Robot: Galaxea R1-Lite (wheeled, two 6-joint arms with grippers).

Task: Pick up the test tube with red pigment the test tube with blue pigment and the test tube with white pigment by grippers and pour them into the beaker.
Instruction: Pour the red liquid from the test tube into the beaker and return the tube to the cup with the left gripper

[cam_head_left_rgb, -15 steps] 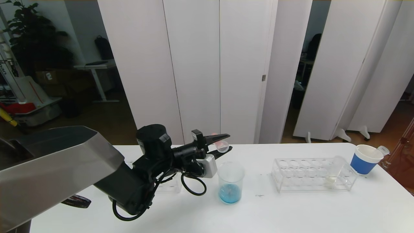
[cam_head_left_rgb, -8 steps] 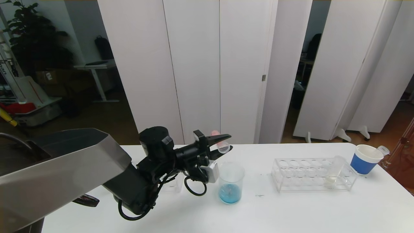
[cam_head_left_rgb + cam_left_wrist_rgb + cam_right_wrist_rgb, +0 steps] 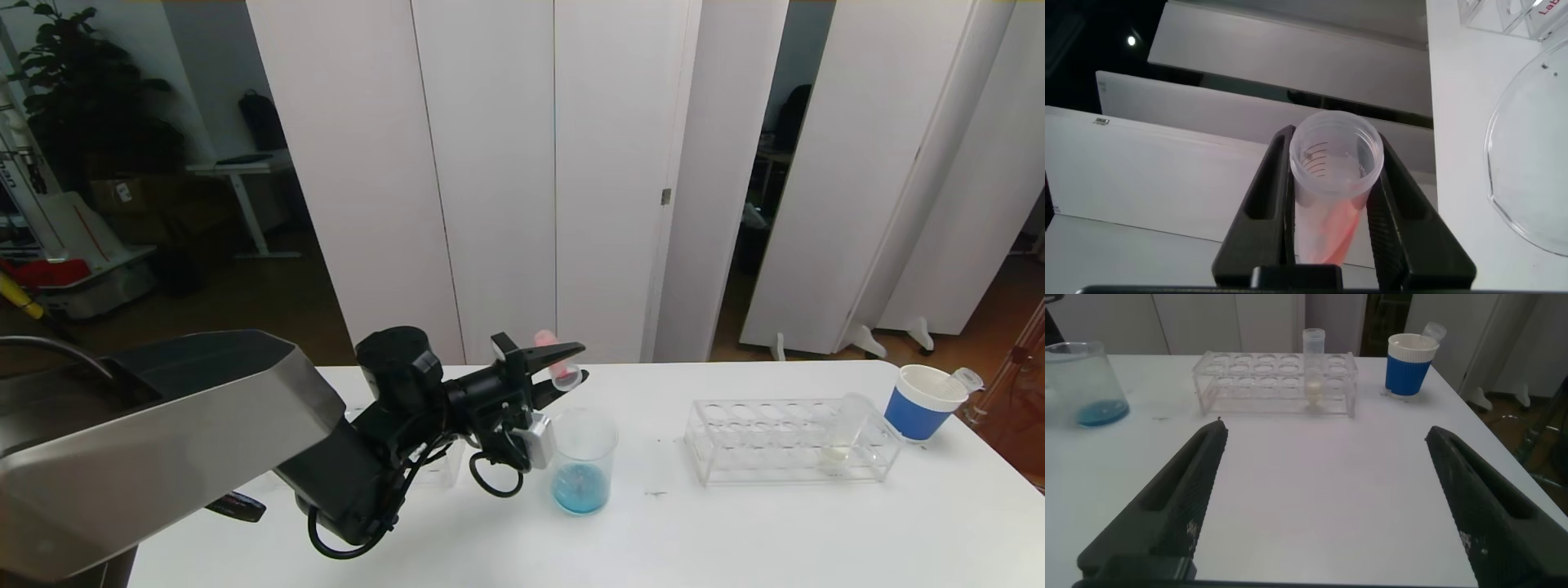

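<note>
Head view: the left gripper holds the red tube clamped in its jaws, tilted above the beaker, which stands mid-counter holding blue liquid. The white tube sits in the rack toward the right edge.

Left wrist view: jaws pinch the tube.

Right wrist view: the right gripper hangs over the counter, jaws wide apart.
</note>
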